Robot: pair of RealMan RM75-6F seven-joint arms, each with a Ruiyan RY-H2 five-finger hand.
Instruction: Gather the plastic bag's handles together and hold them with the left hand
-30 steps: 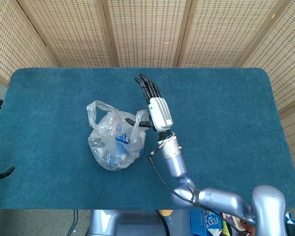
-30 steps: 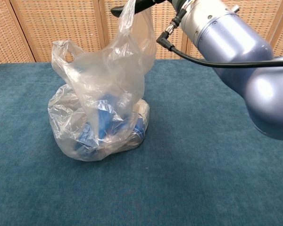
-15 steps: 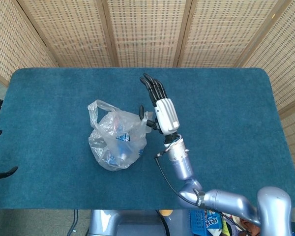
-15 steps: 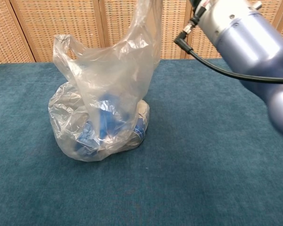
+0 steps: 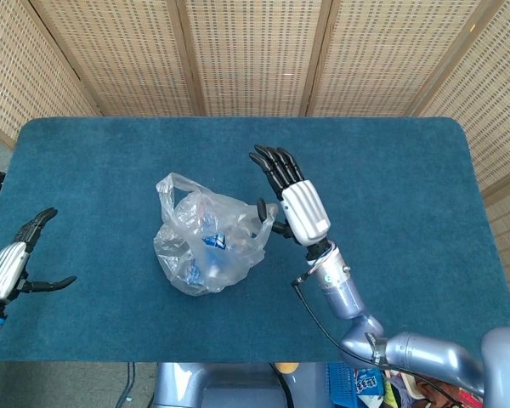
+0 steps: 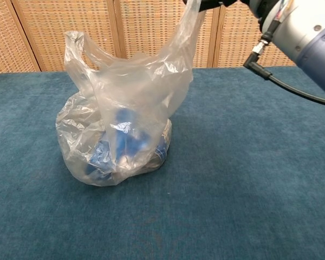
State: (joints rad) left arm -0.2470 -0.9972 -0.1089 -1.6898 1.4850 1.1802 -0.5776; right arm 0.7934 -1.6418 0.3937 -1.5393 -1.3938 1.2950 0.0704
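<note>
— Covering the tabletop (image 5: 391, 161): blue carpet-like cloth, woven cane screens (image 5: 246, 51) behind. And the plastic bag (image 5: 206, 246)?

— Centre, right hand (image 5: 293, 200) at 3 o'clock with its thumb hooked through one handle (image 6: 188, 21); left hand (image 5: 17, 259) spread at 9 o'clock, holding nothing.

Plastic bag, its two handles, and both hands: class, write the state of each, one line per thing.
plastic bag: on the table, holding blue items, mouth open.
right handle: lifted and pulled taut, hooked on the right hand's thumb.
left handle: free, standing up, not held.
right hand: raised beside the bag, thumb hooked through one handle, other fingers spread.
left hand: open, empty, apart from the bag near the table's left edge.
</note>
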